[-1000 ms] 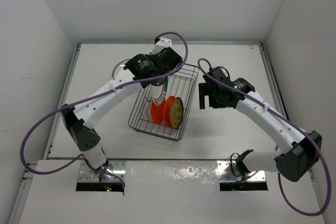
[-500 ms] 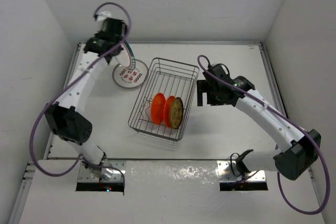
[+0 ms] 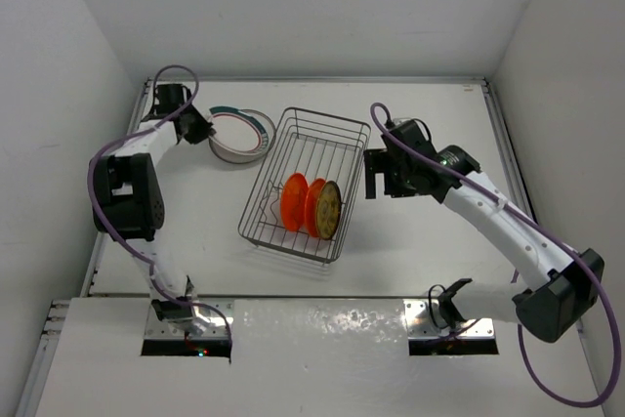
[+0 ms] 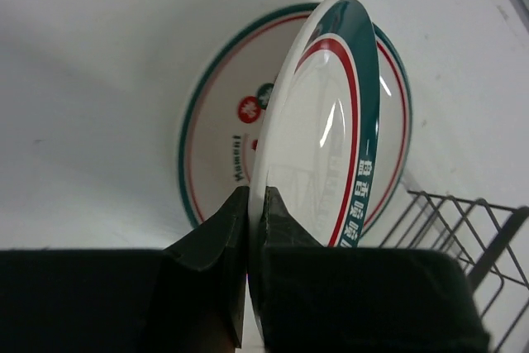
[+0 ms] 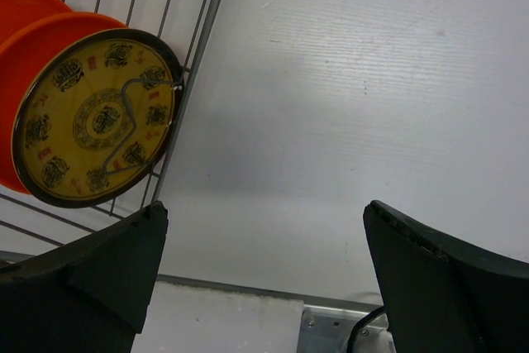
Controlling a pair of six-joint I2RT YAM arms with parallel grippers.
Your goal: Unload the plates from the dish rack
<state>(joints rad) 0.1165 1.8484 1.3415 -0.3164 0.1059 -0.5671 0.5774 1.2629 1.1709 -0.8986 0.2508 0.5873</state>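
- left end effector (image 4: 248, 197) is clenched on the near rim of a teal-and-red-rimmed plate (image 4: 326, 130), pinching it edge-on between both fingers.
- the held plate is tilted up on its edge above a second teal-rimmed plate (image 4: 219, 134), which lies flat on the desk (image 4: 99, 80); whether the two plates touch cannot be told.
- from the top view, this pair is at the far left of the desk, outside the dish rack (image 3: 330, 117) and just beside its far left corner.
- right end effector (image 5: 264, 208) is released, jaws spread wide with nothing between them, hanging over bare desk just right of the rack.
- inside the rack, three plates stand upright in the tines: a tan-yellow plate (image 5: 95, 117) nearest the right side, with two orange plates (image 3: 293, 200) lined up to its left.
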